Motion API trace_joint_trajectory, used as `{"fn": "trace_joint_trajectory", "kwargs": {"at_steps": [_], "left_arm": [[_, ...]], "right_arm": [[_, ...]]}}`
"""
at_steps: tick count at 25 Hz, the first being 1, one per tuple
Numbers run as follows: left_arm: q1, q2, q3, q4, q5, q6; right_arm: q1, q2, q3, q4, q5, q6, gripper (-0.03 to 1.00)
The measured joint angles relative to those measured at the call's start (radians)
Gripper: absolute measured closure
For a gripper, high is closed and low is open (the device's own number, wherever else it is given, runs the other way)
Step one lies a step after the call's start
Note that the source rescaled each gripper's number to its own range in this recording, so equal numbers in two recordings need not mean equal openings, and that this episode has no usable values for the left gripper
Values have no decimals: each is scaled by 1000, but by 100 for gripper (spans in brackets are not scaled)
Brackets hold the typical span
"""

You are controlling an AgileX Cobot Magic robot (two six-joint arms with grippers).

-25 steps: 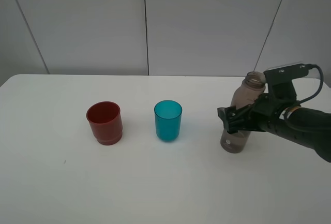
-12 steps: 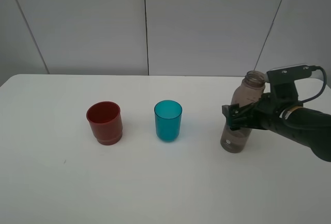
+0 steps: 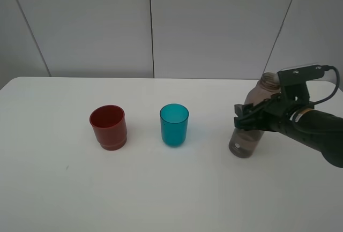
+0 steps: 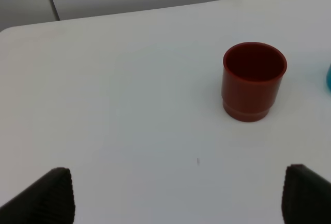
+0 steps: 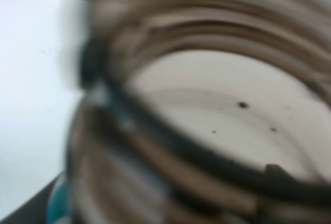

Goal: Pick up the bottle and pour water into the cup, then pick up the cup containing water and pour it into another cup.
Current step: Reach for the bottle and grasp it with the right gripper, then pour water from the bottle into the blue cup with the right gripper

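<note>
Reaches in from the right edge of the high view with the right arm almost level, forearm pointing left. Pinches the bottle [image 3: 244,142] at mid-height with the right hand [image 3: 248,120], fingers pressed on both sides. Holds it at centre right, long axis near vertical but tilted, open neck leaning to the upper right; cannot tell if the base touches the bench [image 3: 171,189]. Shows the left hand [image 4: 178,195] spread wide. Places the teal cup [image 3: 174,126] mid-frame, the red cup [image 3: 108,127] further left, both upright.
</note>
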Motion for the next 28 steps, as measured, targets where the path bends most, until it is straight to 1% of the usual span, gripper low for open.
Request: {"fn": "trace_joint_trajectory", "kwargs": {"at_steps": [1, 2, 8, 13, 20, 28], "left_arm": [[0, 0, 0, 0, 0, 0], [0, 0, 0, 0, 0, 0], [0, 0, 0, 0, 0, 0], [0, 0, 0, 0, 0, 0], [0, 0, 0, 0, 0, 0], [0, 0, 0, 0, 0, 0]], "right_arm": [[0, 0, 0, -1, -3, 1, 95], [0, 0, 0, -1, -3, 3, 95], [0, 0, 0, -2, -4, 3, 95], [0, 0, 0, -37, -6, 3, 96], [0, 0, 0, -43, -9, 3, 96], [0, 0, 0, -86, -10, -1, 96]]}}
